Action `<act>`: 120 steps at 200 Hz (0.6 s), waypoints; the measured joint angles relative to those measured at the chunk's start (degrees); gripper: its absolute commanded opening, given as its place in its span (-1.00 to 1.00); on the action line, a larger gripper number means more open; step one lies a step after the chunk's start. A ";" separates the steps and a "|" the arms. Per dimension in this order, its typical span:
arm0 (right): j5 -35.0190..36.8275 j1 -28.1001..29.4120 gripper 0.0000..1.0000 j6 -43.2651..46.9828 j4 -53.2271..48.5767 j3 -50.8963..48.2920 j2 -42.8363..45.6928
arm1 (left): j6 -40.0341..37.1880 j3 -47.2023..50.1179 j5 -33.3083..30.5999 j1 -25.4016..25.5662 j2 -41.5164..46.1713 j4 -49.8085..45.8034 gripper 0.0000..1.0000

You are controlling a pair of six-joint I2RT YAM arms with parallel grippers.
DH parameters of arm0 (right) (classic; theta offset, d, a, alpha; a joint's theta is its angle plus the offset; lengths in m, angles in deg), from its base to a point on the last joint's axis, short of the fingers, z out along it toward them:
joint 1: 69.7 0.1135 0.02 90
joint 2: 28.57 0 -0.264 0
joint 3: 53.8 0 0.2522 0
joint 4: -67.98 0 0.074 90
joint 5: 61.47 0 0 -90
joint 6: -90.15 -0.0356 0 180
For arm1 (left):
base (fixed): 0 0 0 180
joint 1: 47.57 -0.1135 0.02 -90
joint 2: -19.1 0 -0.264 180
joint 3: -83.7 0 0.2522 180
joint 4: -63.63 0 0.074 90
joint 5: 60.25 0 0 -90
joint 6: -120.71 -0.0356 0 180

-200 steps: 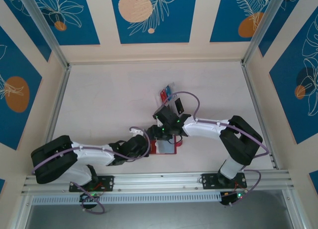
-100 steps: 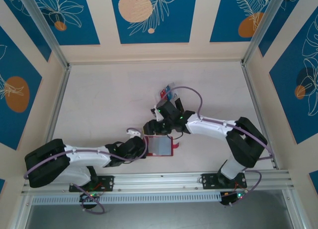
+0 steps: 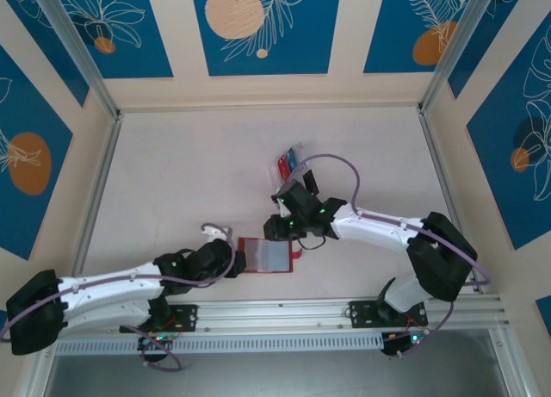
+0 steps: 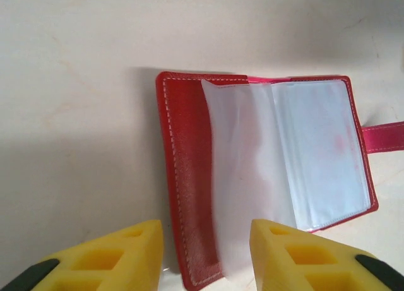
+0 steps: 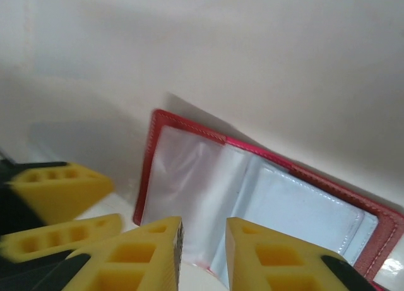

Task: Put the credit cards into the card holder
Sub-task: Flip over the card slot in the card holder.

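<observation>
Two arms: both reach in low over the counter (image 3: 172, 182) and meet at the card holder (image 3: 265, 257), which lies open near the front edge between them.
Just changed, left fingers (image 3: 234, 259): they have sprung apart from a tight pinch. They now stand well open, straddling the near end of the holder's left cover (image 4: 186, 177) without clamping it, and they carry nothing.
Just changed, right fingers (image 3: 280, 231): they have drawn in from a wider spread to a slim gap. They hang at the holder's far edge, and nothing is seen gripped between them.
Just changed, holder: it has slid leftward along the counter from where it lay a second ago. It now rests flat, and the left arm no longer pins it.
Meaning for the task: the holder looks set down and spread ready for loading. No card is in either set of fingers, so by my judgement filling is yet to start and a card must be fetched next.
Card holder, look: red stitched cover. Clear plastic sleeves (image 4: 315, 152) fan across the inside, with one leaf curling up at the fold. The snap tab (image 4: 385, 136) sticks out on the far side from the left fingers. No card shows in the sleeves.
Credit cards (image 3: 290, 162): a red and a blue one stand in the clear tray (image 3: 298, 149) further back, well apart from the holder. I cannot make out the black ones.
</observation>
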 measured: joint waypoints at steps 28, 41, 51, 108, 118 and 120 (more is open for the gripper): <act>0.52 2.10 -0.49 0.00 0.07 0.07 -4.24 | -0.81 -0.04 -0.85 -0.02 6.40 -5.86 0.12; 0.76 2.71 -0.49 0.02 0.02 0.66 -6.40 | -1.51 -0.50 -1.18 -0.02 6.86 -8.17 0.19; 0.94 3.26 -0.50 0.04 0.07 1.55 -8.41 | -2.38 -1.33 -1.46 -0.02 6.10 -9.66 0.22; 1.57 5.20 -0.52 0.07 1.38 6.60 -16.26 | -5.66 -6.14 -1.99 -0.57 -3.69 -10.56 0.22; 1.73 5.38 -0.50 0.09 1.38 7.04 -16.57 | -6.47 -6.82 -1.95 -0.85 -5.33 -10.38 0.22; 1.79 5.42 -0.49 0.09 1.36 7.13 -16.61 | -6.64 -6.95 -1.97 -0.92 -5.62 -10.36 0.22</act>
